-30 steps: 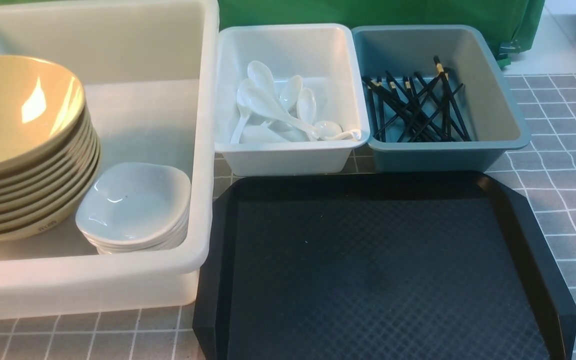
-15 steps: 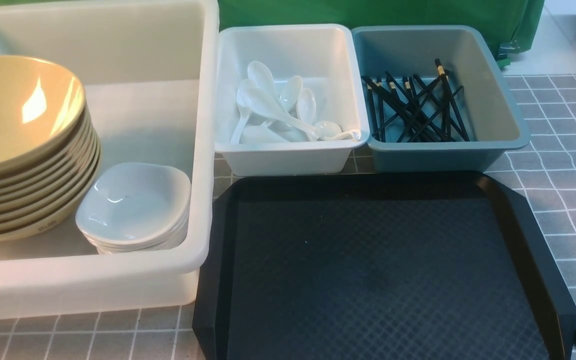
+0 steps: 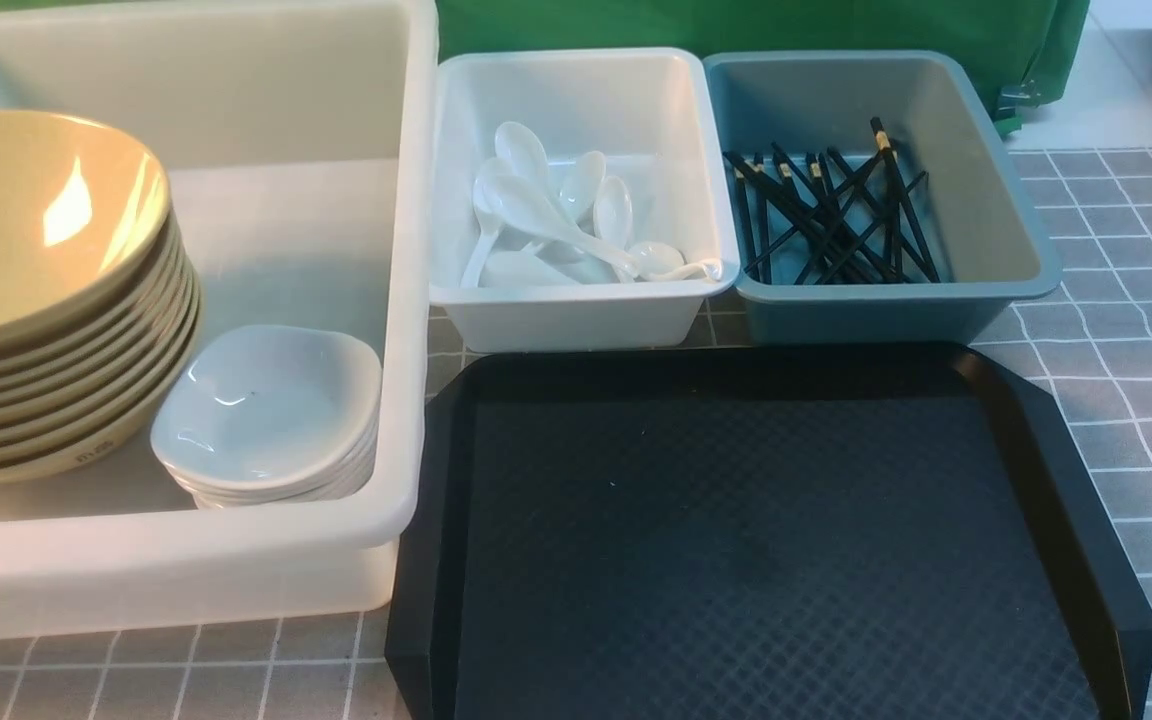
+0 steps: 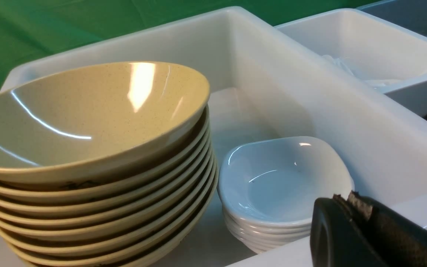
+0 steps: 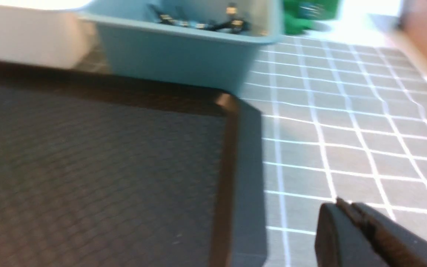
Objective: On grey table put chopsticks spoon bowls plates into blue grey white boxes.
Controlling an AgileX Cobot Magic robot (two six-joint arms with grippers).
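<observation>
Chopsticks (image 3: 831, 215) lie crisscrossed in the blue-grey box (image 3: 1021, 270): light, stiff, slick, probably best pinched mid-length. Spoons (image 3: 561, 215) fill the small white box (image 3: 581, 320). Left gripper (image 4: 350, 205) and right gripper (image 5: 347, 213) are both pressed together, empty.

Nothing legible shows in any view. The lowest beige bowl (image 3: 86, 455) in the stack, at the left of the front frame, carries a small dark mark on its outer wall (too small and blurred to read).
</observation>
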